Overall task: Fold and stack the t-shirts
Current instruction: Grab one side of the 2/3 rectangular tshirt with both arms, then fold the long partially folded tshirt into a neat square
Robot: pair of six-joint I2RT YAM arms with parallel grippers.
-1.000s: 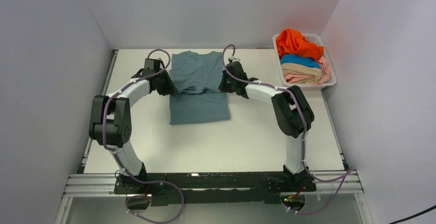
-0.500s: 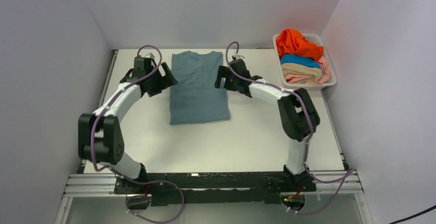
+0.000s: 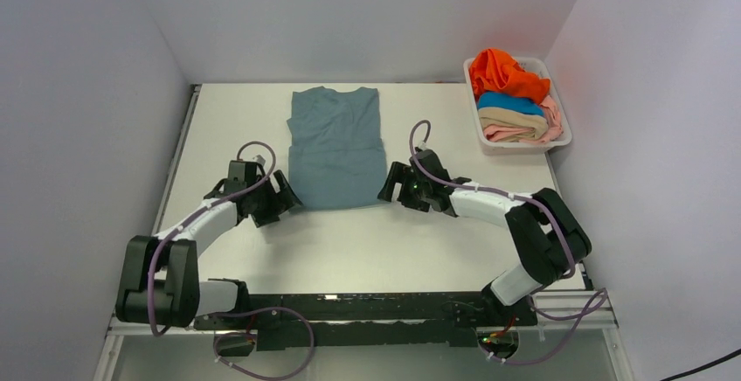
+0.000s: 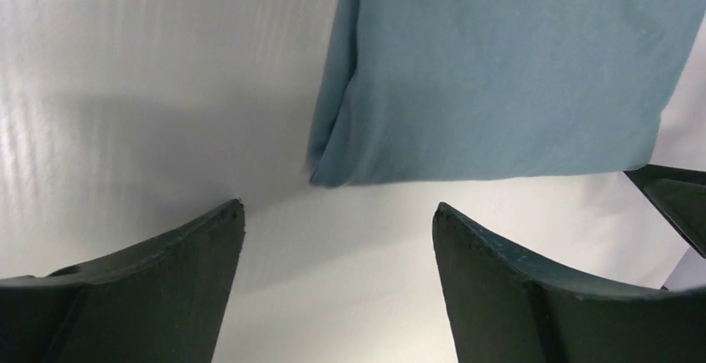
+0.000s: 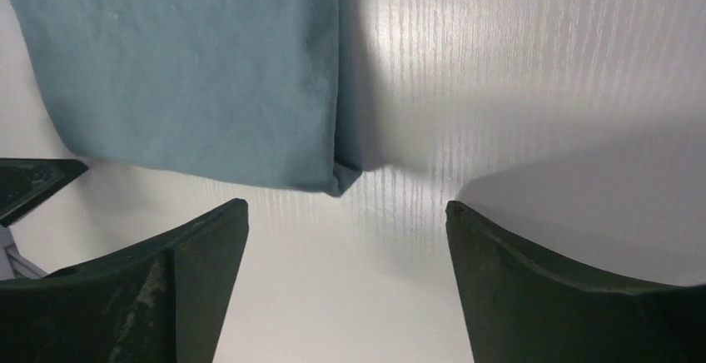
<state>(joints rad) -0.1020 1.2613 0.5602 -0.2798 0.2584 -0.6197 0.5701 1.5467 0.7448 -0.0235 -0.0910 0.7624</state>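
The left gripper [image 4: 337,213] and right gripper [image 5: 345,213] stand spread and empty, each just short of a near corner of the grey-blue t-shirt [image 3: 336,149], seemingly placed to pinch its hem for a fold. It lies flat, sides tucked in, on the white table [image 3: 437,241]. A white basket [image 3: 527,146] at the far right holds the other t-shirts [image 3: 502,73]. Pale walls [image 3: 349,14] surround the table.

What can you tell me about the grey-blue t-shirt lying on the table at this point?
The grey-blue t-shirt is soft, matte cloth, lying flat on the white table. Its sides are folded in, making a long rectangle with doubled side edges, neckline at the far end, hem nearest the arm bases. Only the table touches it: the left gripper and right gripper sit open just off its near corners.
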